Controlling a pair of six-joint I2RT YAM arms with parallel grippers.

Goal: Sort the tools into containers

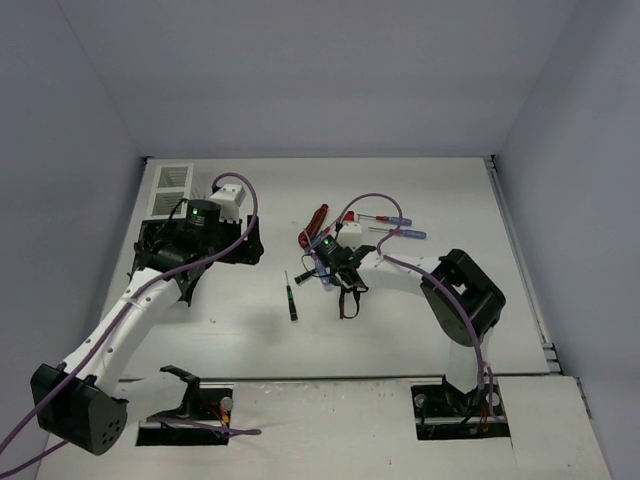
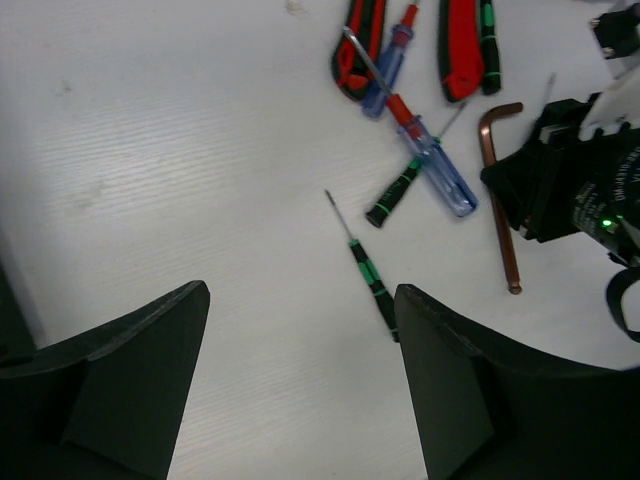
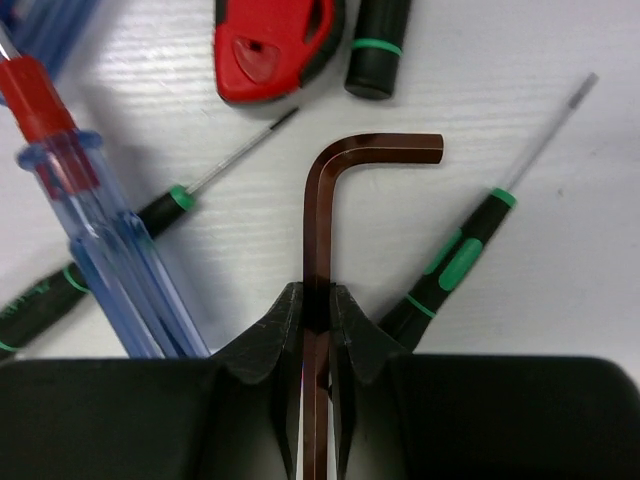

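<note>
My right gripper [image 3: 317,300] is shut on the long arm of a brown L-shaped hex key [image 3: 322,190], which lies on the table; in the top view the gripper [image 1: 338,270] sits over the tool pile and the key [image 1: 345,300] sticks out toward the near side. Around it lie red utility knives, a blue/red screwdriver [image 3: 105,240] and black/green screwdrivers [image 3: 452,262]. My left gripper [image 2: 300,330] is open and empty above bare table, left of a lone black/green screwdriver [image 2: 366,277]; it also shows in the top view [image 1: 243,252].
A white slatted bin [image 1: 172,188] stands at the back left; black bins [image 1: 160,250] are partly hidden under my left arm. Two more blue/red screwdrivers [image 1: 398,226] lie right of the pile. The lone screwdriver [image 1: 291,298] lies between the arms.
</note>
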